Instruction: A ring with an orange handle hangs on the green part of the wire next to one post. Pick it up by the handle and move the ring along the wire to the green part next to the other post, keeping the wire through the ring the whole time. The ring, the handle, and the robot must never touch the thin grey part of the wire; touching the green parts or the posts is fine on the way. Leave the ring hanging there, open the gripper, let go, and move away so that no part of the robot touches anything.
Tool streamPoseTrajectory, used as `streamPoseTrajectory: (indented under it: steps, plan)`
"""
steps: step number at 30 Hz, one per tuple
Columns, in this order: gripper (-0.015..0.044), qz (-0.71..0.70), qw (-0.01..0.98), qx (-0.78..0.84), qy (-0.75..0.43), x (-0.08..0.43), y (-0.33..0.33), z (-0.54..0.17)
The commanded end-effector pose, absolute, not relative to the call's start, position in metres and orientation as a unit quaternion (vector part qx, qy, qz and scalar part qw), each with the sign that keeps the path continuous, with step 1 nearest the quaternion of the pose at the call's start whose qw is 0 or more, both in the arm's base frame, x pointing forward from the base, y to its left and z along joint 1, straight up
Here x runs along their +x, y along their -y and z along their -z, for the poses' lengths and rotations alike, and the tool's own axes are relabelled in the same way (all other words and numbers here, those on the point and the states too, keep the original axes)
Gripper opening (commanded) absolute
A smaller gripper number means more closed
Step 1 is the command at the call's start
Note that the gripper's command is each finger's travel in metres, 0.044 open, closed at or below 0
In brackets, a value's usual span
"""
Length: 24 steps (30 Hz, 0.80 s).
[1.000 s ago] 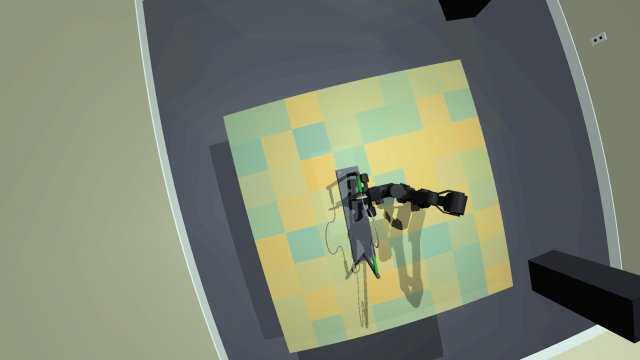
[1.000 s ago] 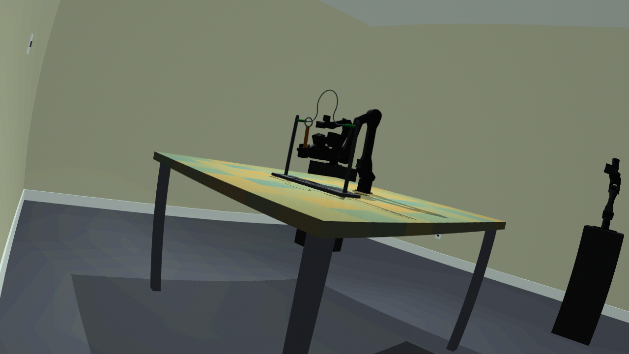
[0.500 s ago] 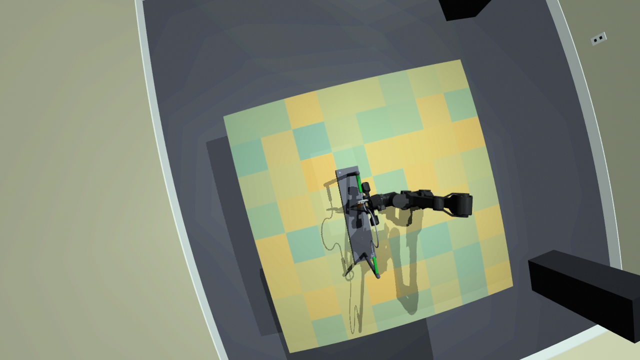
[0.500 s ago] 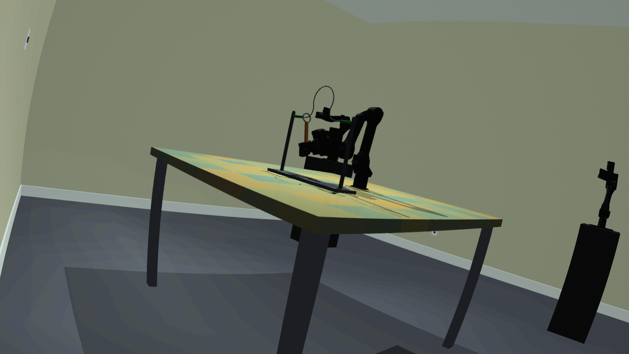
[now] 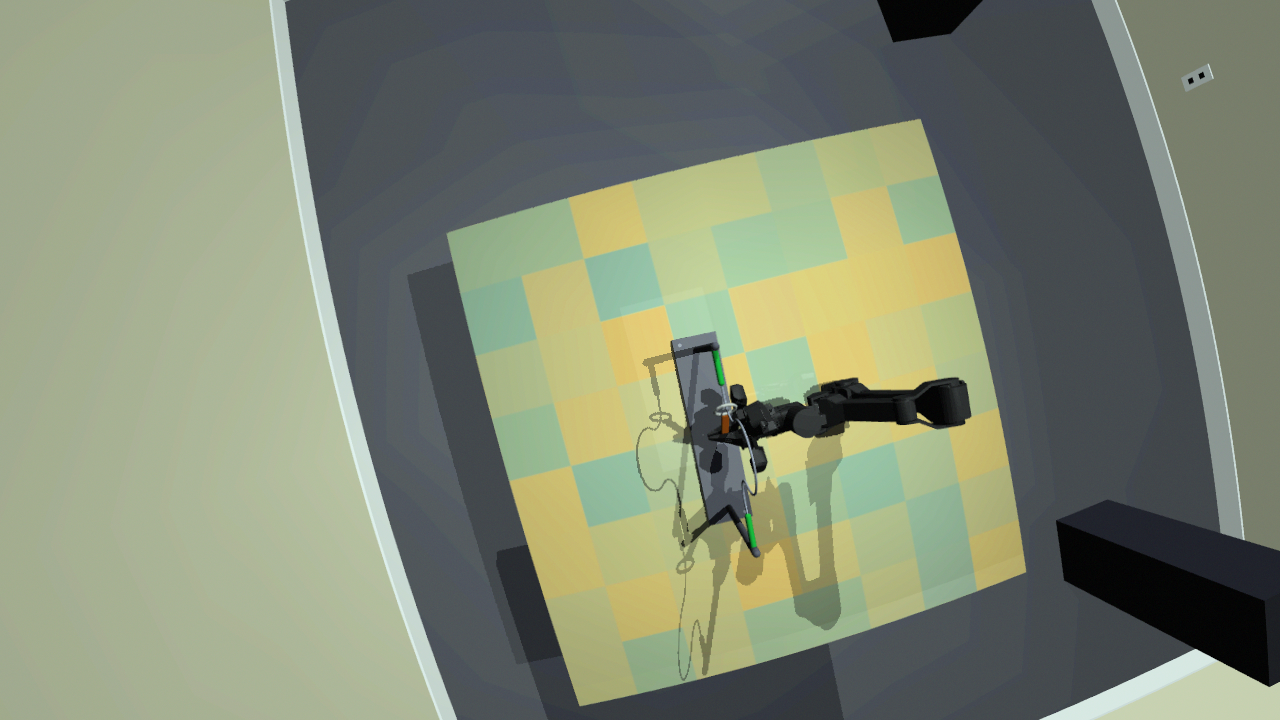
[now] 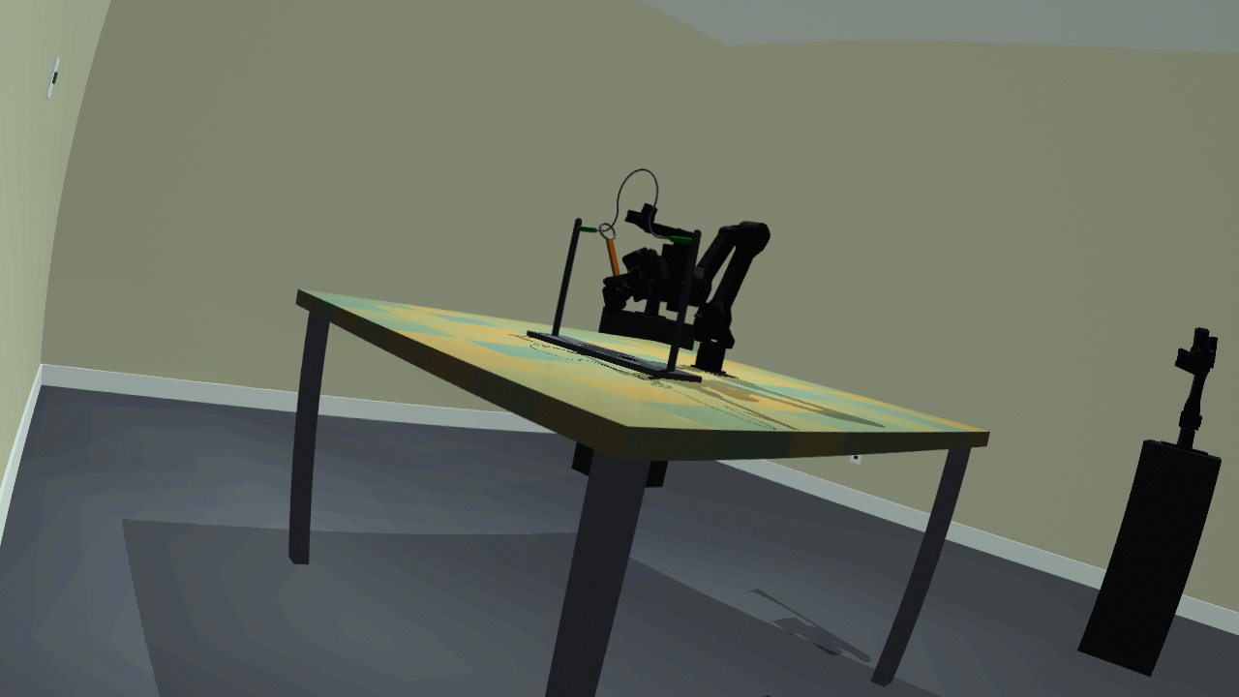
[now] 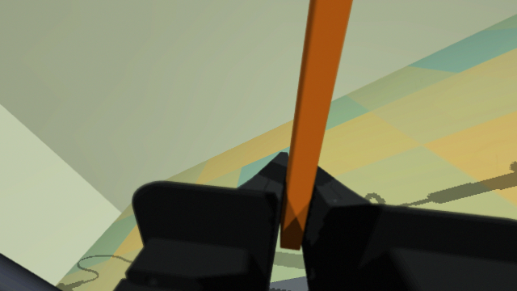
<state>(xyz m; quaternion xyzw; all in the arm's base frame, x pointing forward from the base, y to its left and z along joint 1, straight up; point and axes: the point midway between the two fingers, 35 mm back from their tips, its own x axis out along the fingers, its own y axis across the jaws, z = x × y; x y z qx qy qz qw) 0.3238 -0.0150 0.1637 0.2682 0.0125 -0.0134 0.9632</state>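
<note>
A table (image 6: 485, 347) with a yellow and teal checkered top is seen from the exterior view, standing on dark legs on a grey floor (image 6: 173, 485). A dark block (image 6: 1148, 555) with a small stand on top is parked off to the right on the floor. No containers can be made out on the table, so there's nothing holding anything in that sense.

On the tabletop a flat dark base plate (image 5: 707, 429) is laid, with a post at each end. The far post (image 6: 566, 277) and the near post (image 6: 684, 298) are joined by a wire (image 6: 638, 177) that arcs up into a tall loop between them. A short green stretch (image 5: 718, 365) is seen next to one post and another green stretch (image 5: 751, 530) next to the other.

The black arm (image 5: 886, 402) is stretched across the table toward the plate from the side.

The gripper (image 7: 292, 202) is clamped on the orange handle (image 7: 315, 105), near its lower end, with a black finger (image 7: 210, 226) pressed on each side. The handle is held close to upright, slightly tilted.

The ring (image 6: 606, 230) is at the top of the handle, and it's sitting just past the green bit by the far post, about where the grey wire begins. Whether it's touching the wire can't be told at this size
</note>
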Motion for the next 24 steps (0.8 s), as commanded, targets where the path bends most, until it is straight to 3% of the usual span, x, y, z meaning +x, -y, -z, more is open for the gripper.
streamPoseTrajectory:
  steps: [1, 24]
  plan:
    - [-0.0150, 0.006, 0.954, 0.300, -0.018, 0.320, 0.006, -0.176]
    - [-0.0150, -0.059, 0.874, 0.465, -0.127, 0.289, -0.032, -0.222]
